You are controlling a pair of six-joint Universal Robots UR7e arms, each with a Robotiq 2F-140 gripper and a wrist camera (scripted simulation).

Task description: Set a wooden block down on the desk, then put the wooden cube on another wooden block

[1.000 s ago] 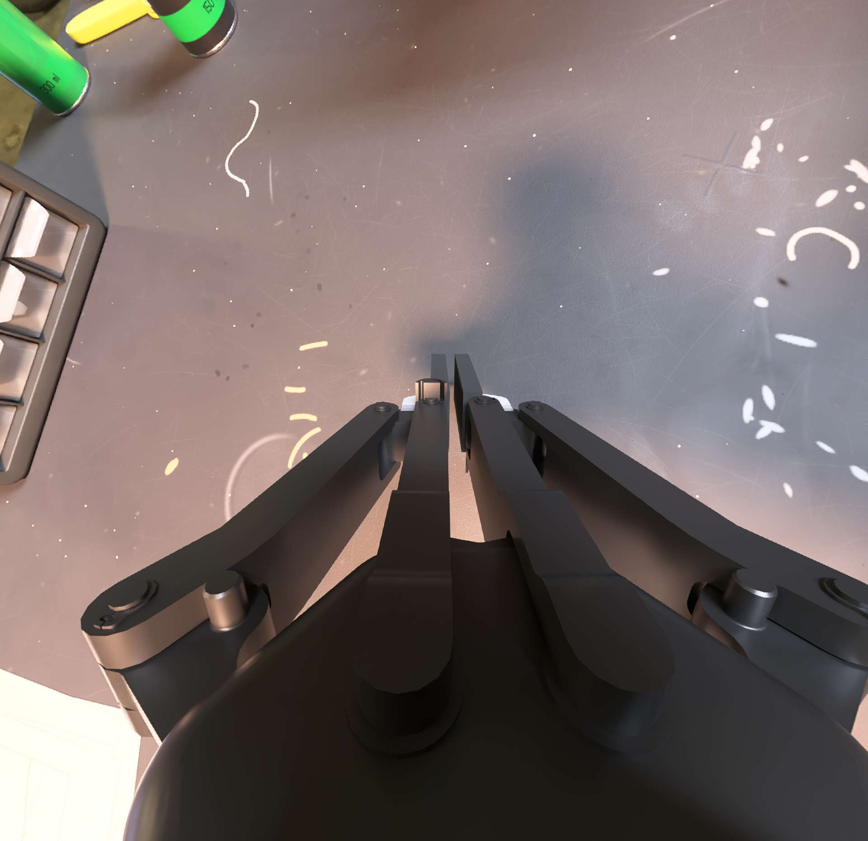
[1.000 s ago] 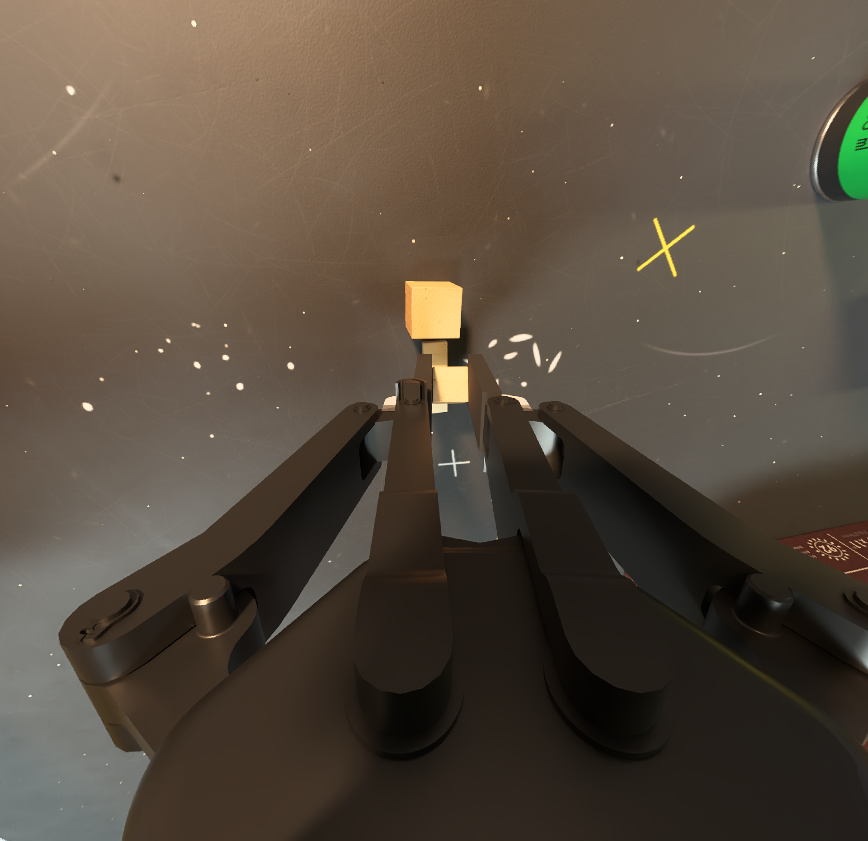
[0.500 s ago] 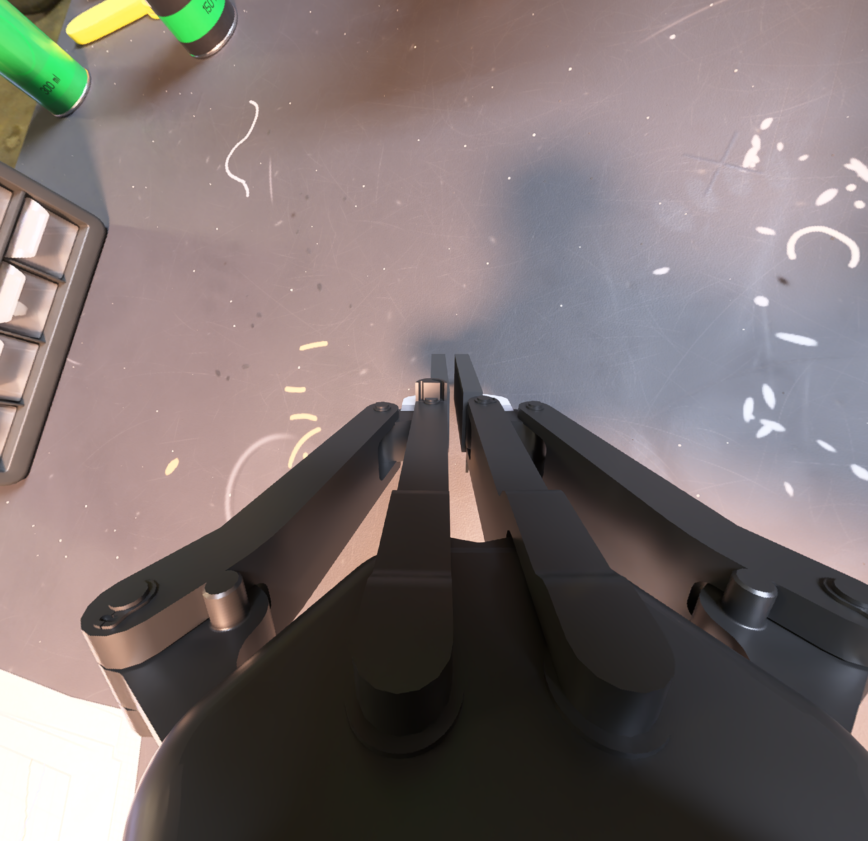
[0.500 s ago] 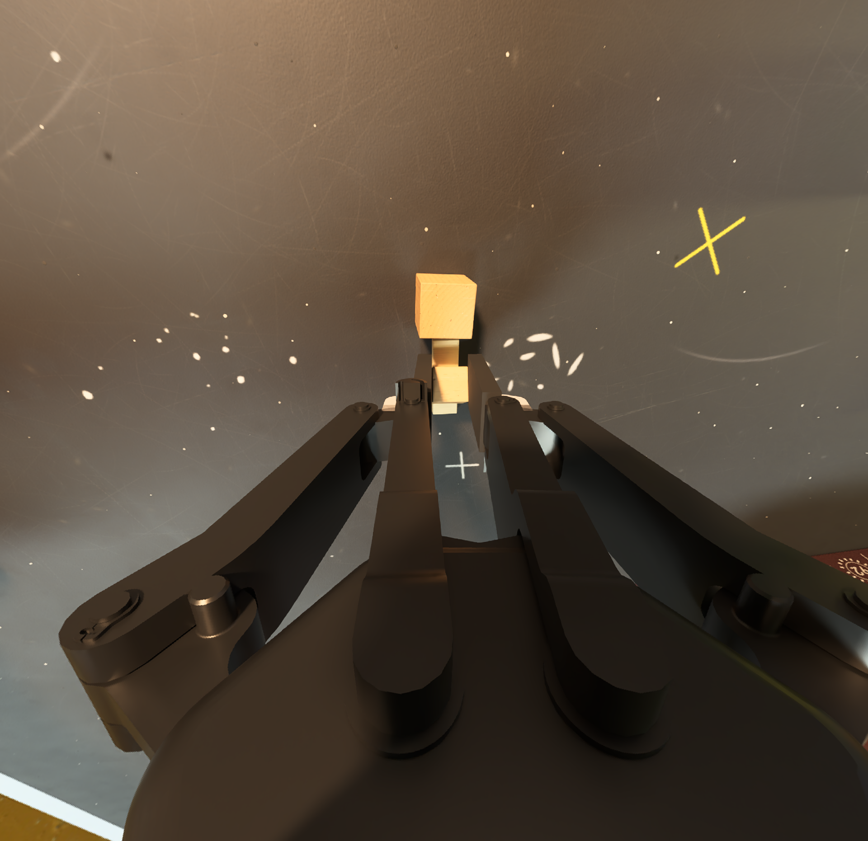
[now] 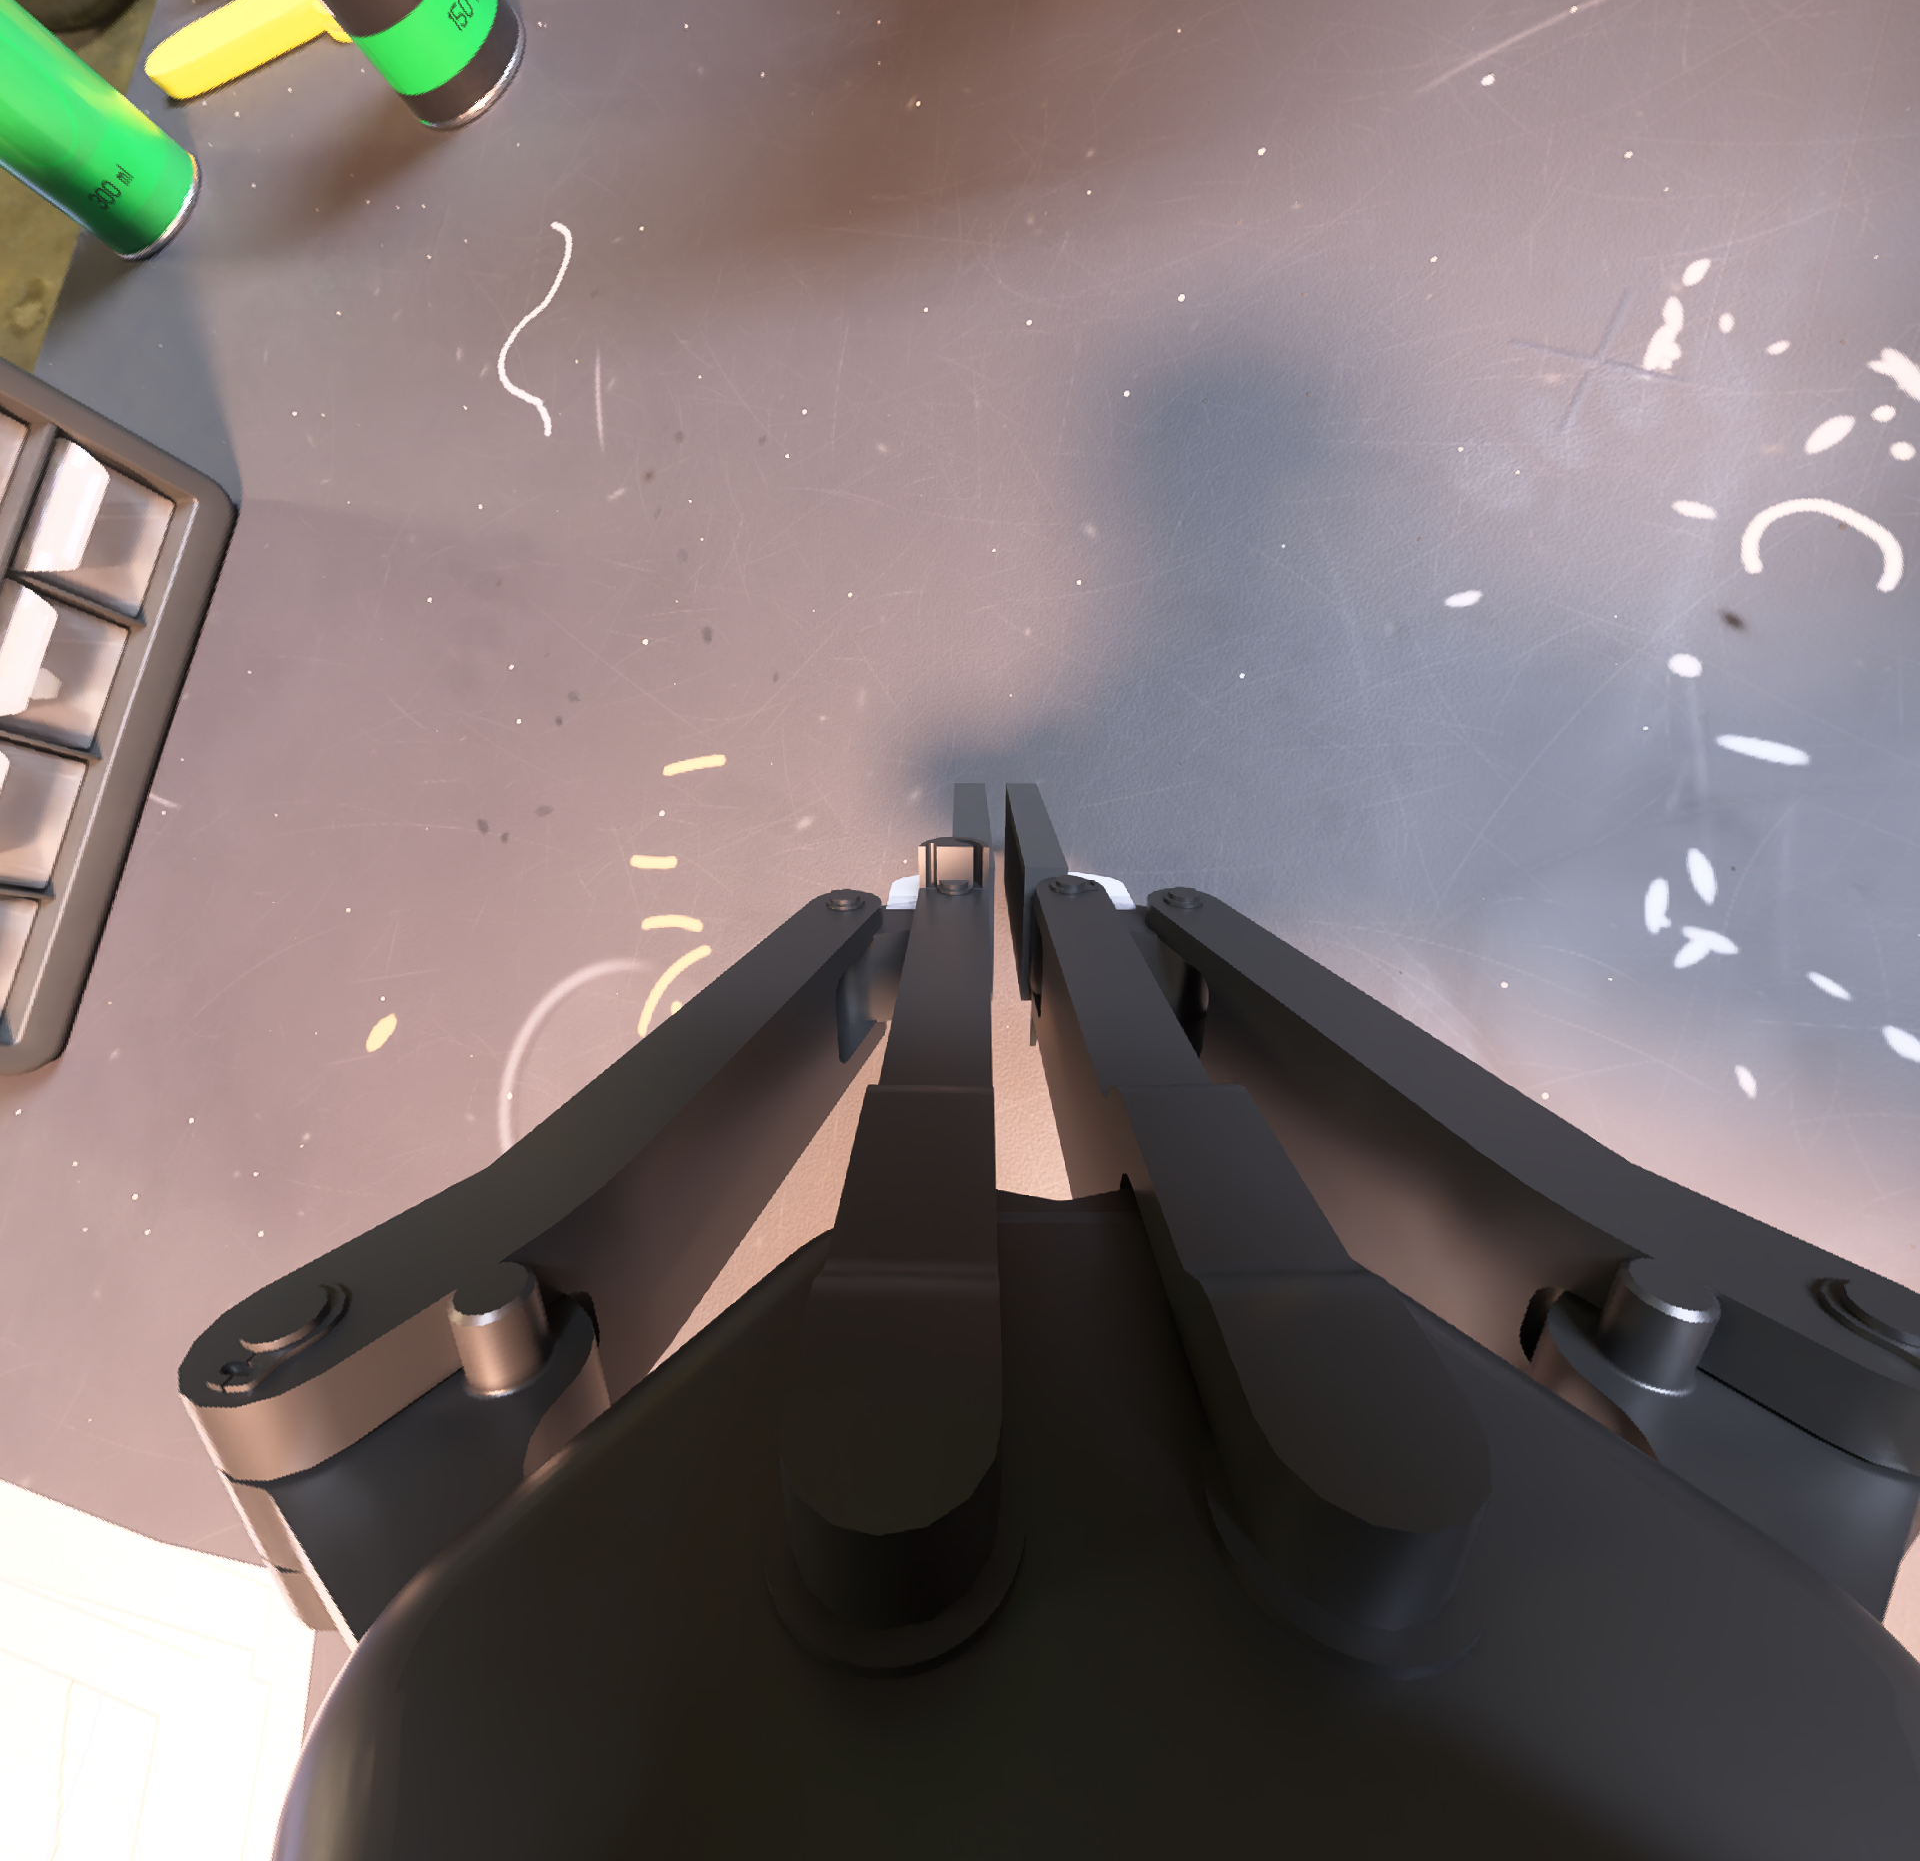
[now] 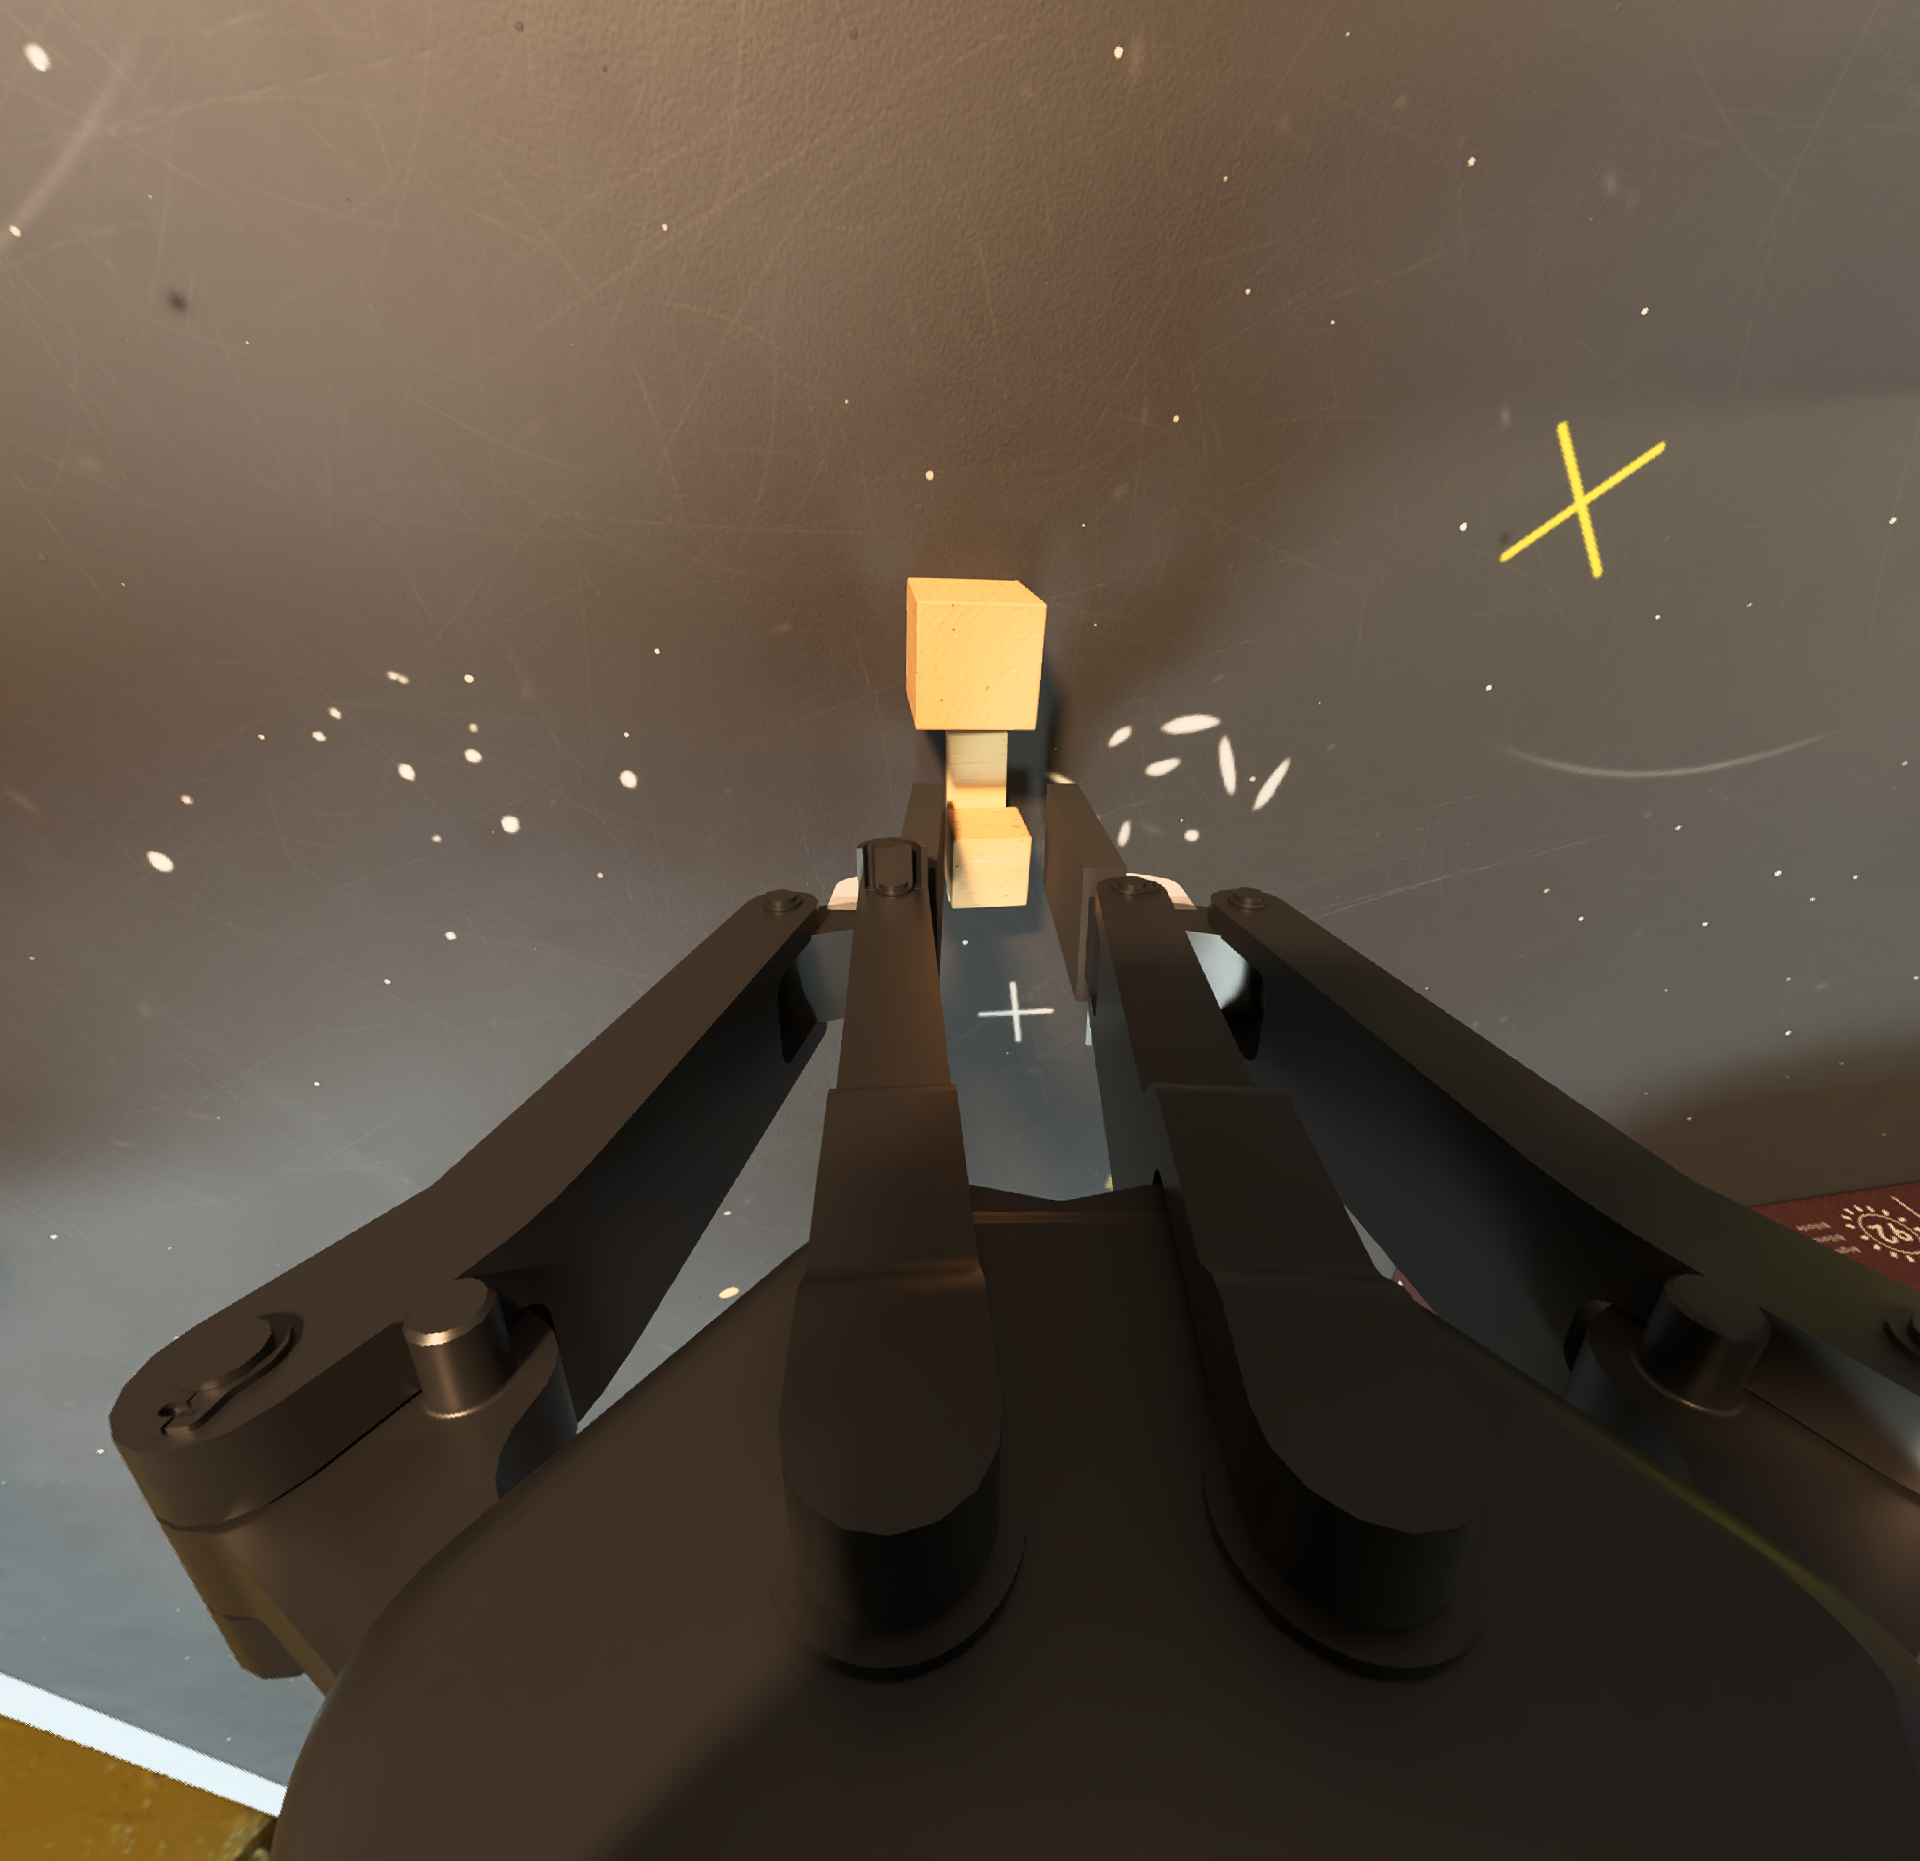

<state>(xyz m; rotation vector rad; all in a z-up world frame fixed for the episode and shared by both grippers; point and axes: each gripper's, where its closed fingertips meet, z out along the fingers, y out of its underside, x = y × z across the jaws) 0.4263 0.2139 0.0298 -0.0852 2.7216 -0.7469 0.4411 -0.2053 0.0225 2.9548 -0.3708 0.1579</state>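
In the right wrist view an orange wooden cube (image 6: 975, 653) stands on the dark desk (image 6: 520, 357) just beyond my fingertips. A narrower pale wooden block (image 6: 977, 767) shows directly below the cube in the picture and touches it. A second pale wooden block (image 6: 989, 855) sits low between the fingers of my right gripper (image 6: 995, 824). It lies against the left finger, with a thin gap to the right finger (image 6: 1070, 835). The jaws are slightly open. My left gripper (image 5: 995, 803) is shut and empty above bare desk.
Two green cans (image 5: 436, 35) (image 5: 94, 180) and a yellow object (image 5: 239, 40) lie at the far left, with a dark compartment tray (image 5: 94, 720) below them. A red-brown card (image 6: 1860, 1235) lies at the right of the right wrist view. The desk edge (image 6: 104, 1728) runs along the lower left.
The right wrist view has drifted a little, so the yellow cross sits farther right. The right jaws have parted slightly from the pale block. The left gripper has not moved.
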